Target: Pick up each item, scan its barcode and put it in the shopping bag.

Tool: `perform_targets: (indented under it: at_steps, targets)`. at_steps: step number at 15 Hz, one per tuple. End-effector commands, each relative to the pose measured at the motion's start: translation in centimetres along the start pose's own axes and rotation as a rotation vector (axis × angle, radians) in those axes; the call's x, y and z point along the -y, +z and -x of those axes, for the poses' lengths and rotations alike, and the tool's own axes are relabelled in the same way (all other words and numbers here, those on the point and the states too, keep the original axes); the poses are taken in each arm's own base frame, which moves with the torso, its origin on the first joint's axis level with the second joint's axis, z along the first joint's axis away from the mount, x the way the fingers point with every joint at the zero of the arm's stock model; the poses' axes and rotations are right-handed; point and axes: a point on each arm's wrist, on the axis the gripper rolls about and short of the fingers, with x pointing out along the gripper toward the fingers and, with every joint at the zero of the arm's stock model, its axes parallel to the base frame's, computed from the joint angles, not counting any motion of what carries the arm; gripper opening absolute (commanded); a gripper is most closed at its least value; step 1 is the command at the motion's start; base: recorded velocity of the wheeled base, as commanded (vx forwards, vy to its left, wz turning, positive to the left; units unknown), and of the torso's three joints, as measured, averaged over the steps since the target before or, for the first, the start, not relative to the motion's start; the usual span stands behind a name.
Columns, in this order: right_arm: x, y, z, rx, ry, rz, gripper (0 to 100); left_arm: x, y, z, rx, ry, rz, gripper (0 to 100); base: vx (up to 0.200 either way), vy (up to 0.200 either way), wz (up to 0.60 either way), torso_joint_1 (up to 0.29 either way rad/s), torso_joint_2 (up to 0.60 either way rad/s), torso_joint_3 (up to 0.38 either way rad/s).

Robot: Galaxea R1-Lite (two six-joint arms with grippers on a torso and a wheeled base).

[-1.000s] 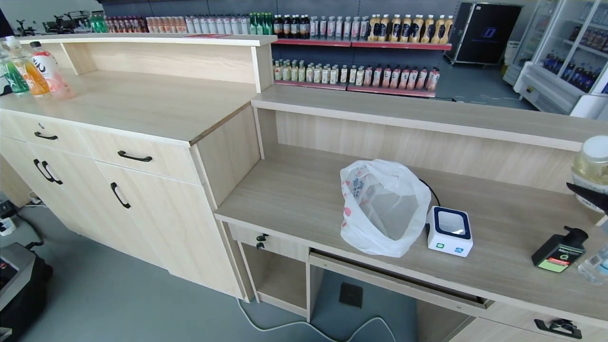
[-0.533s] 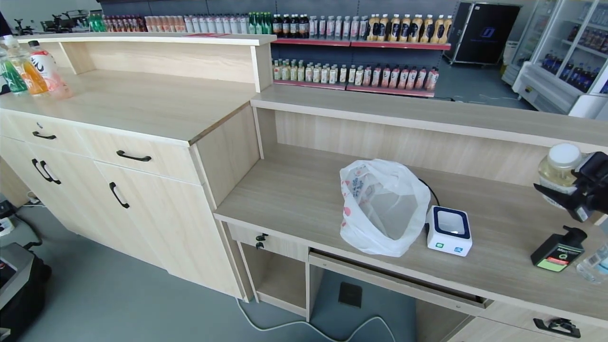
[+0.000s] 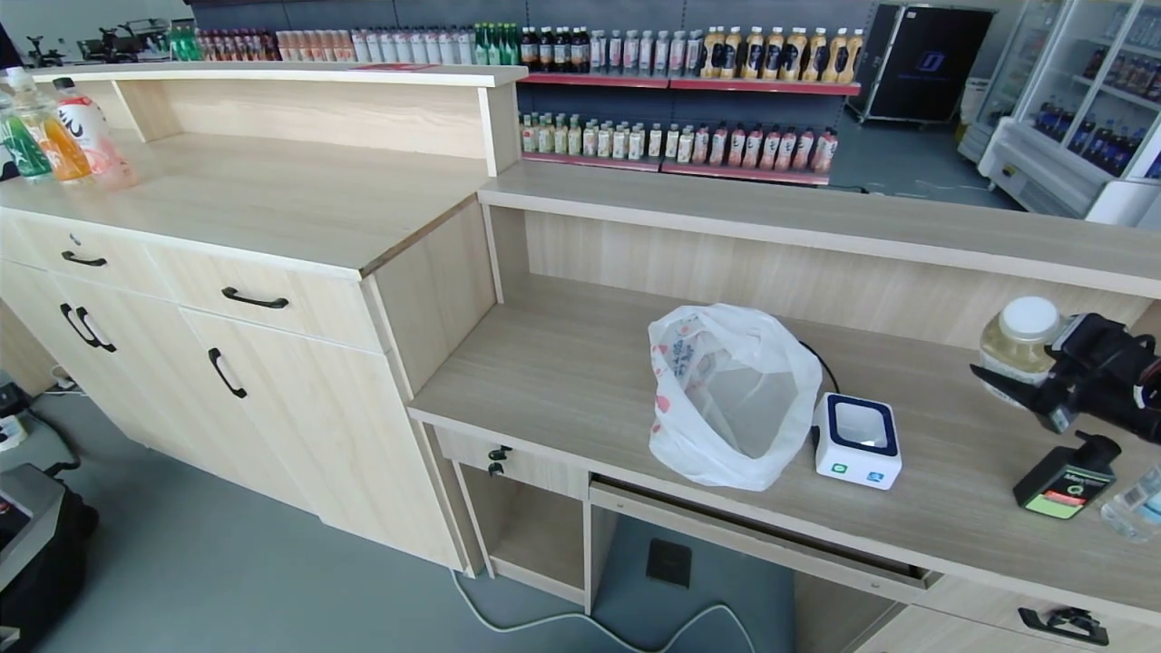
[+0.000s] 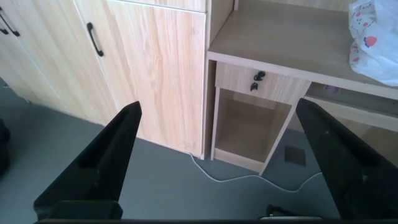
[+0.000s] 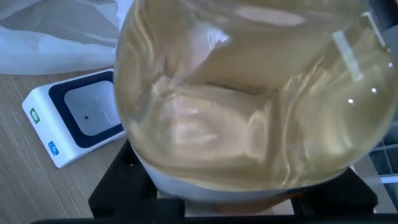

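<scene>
My right gripper (image 3: pixel 1029 385) is shut on a clear bottle of pale yellow drink (image 3: pixel 1014 346) with a white cap, held upright above the right part of the desk. That bottle (image 5: pixel 249 93) sits close against the camera in the right wrist view, with the white barcode scanner (image 5: pixel 78 124) on the desk to its left. In the head view the scanner (image 3: pixel 858 441) stands right of the open white shopping bag (image 3: pixel 731 392). My left gripper (image 4: pixel 214 158) hangs open over the floor in front of the cabinet, its fingers (image 4: pixel 96 165) wide apart and holding nothing.
A black pump bottle (image 3: pixel 1066 477) and a clear water bottle (image 3: pixel 1134 504) stand at the desk's right edge. Several drink bottles (image 3: pixel 54 127) sit on the higher counter at far left. A raised ledge (image 3: pixel 816 222) runs behind the desk.
My right gripper has carried the yellow bottle leftward and lower, from the right edge toward the scanner. The bag and scanner stayed put.
</scene>
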Motion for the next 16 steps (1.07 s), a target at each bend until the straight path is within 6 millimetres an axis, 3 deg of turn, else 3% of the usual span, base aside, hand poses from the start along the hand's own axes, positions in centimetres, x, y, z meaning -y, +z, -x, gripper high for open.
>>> perform_targets:
  at_steps: [1, 7, 16]
  targets:
    - [-0.6, -0.8, -0.5, -0.007, 0.014, -0.010, 0, 0.0, 0.0, 0.0, 0.001, 0.001, 0.000, 100, 0.000, 0.000, 0.00, 0.000, 0.00, 0.000]
    - [-1.6, -2.0, -1.3, -0.015, 0.038, 0.046, 0, 0.0, 0.0, 0.0, 0.001, 0.001, 0.000, 100, 0.000, 0.000, 0.00, 0.000, 0.00, 0.000]
    - [-3.1, -2.2, -2.9, 0.022, 0.063, 0.049, 0, 0.0, 0.0, 0.0, 0.001, 0.001, 0.000, 100, 0.000, 0.000, 0.00, 0.000, 0.00, 0.000]
